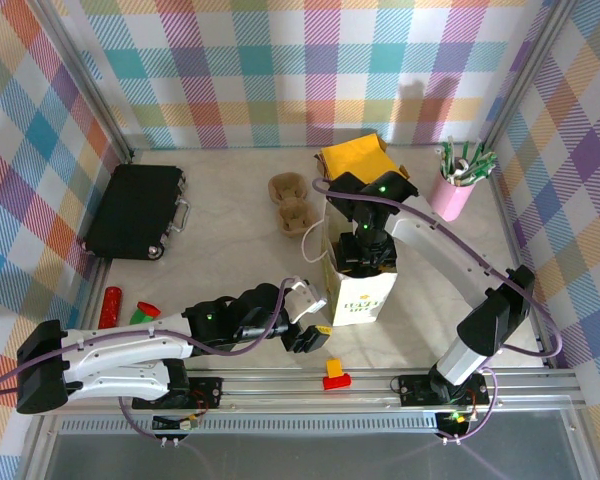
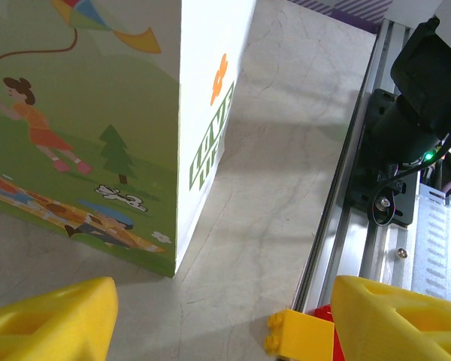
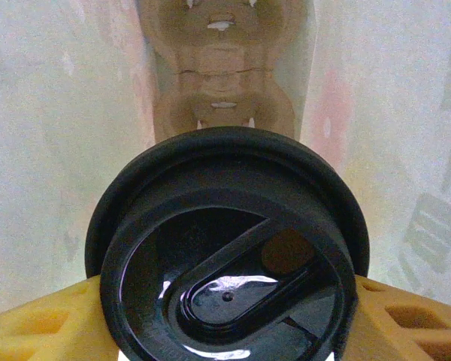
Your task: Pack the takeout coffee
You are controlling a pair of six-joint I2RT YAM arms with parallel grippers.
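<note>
Black-lidded takeout coffee (image 3: 229, 256) — gripped by right hand (image 3: 225, 331) inside white bag (image 1: 365, 296).

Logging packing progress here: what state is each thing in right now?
white bag, upright, top open
takeout coffee, lidded, inside the bag, gripped
right gripper, shut on the takeout coffee
left gripper, open, empty
black case, closed, lying flat
pink tumbler, upright, holding sticks

Bag (image 1: 365, 295) centre-front on tabletop (image 1: 230, 262); takeout coffee (image 3: 229, 248) inside it; case (image 1: 135, 212) far left, cup carrier (image 1: 292, 203) behind-left, tumbler (image 1: 452, 195) back right.
</note>
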